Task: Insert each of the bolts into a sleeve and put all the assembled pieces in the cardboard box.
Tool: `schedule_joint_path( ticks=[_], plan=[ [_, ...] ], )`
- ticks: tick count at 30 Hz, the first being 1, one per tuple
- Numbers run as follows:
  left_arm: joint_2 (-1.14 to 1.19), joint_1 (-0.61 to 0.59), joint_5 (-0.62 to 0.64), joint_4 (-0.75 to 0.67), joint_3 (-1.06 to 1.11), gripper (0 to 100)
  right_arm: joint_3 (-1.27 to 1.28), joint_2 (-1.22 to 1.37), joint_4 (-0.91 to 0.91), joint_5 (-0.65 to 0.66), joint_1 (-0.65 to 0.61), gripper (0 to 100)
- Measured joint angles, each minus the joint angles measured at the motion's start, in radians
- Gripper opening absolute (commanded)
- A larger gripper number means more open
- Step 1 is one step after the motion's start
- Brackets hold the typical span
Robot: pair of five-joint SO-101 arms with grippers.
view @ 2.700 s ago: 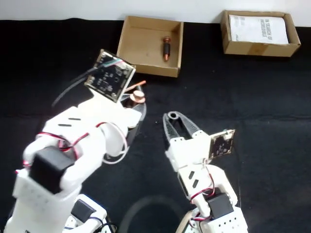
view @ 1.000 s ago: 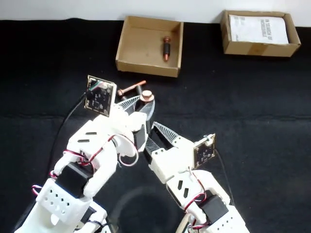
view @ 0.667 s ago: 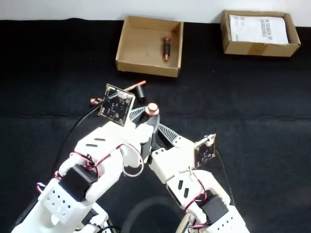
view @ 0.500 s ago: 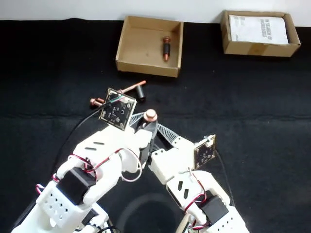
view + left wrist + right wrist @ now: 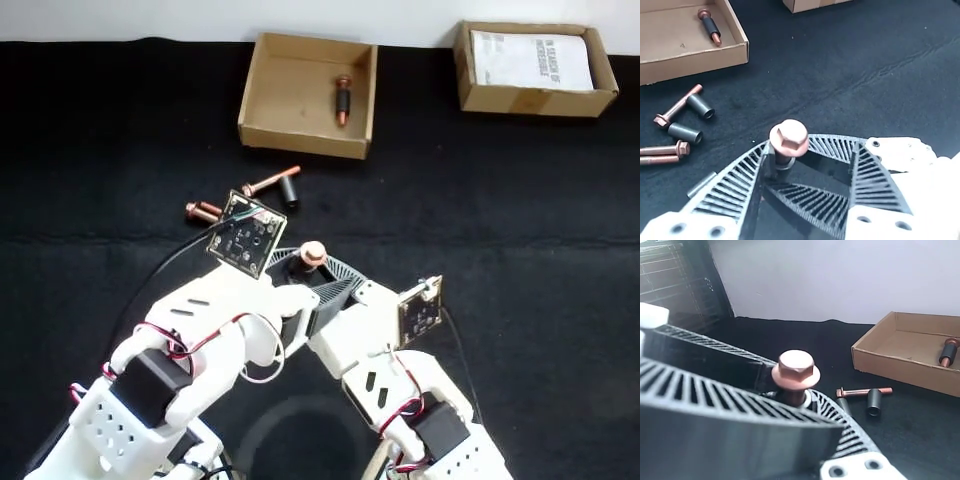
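- Bolts, five counted: one held bolt (image 5: 313, 252) standing head up where the two grippers meet; one in the assembled piece (image 5: 343, 100); three lying loose
- Loose on the black cloth (image 5: 500, 220): a single loose bolt (image 5: 677, 106) just beside the first sleeve (image 5: 701, 106); the second sleeve (image 5: 685, 133) near them; a pair of bolts (image 5: 665, 149) side by side just past that sleeve
- Sleeves, two loose; a third is on the assembled piece; a dark collar sits under the held bolt's head, and I cannot tell whether it is a sleeve
- The left gripper (image 5: 300, 265) is opening around the held bolt; the right gripper (image 5: 325, 272) is pressed in against the same spot, and how wide it stands cannot be told
- Boxes, two: the cardboard box (image 5: 262, 95) holds the assembled piece near its right wall; a second box (image 5: 530, 100) with a paper sheet (image 5: 530, 58) stands well apart to its right; both sit along the cloth's back edge
- A narrow strip of cloth parts the loose bolt from the cardboard box's near wall; a broad stretch of cloth lies between the grippers and the second box
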Motion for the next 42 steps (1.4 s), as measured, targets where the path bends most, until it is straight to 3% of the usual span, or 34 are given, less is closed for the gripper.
schedule_joint_path(
  ticks=[8,18,24,34,42],
  plan=[
    [0.000,-0.005,-0.048,0.201,-0.173,25,0.002,0.000,0.000,0.000,0.041,0.7],
    [-0.009,-0.180,-0.060,0.450,-0.427,25,0.002,0.000,0.000,0.003,0.127,0.7],
    [-0.017,-0.339,-0.060,0.555,-0.532,25,0.000,0.000,-0.057,0.146,0.236,0.7],
    [-0.272,-0.514,-0.060,0.575,-0.443,25,-0.026,0.057,-0.267,0.376,0.258,0.7],
    [-0.555,-0.615,-0.060,0.575,-0.224,25,-0.258,0.456,-0.486,0.397,0.259,0.7]
  ],
)
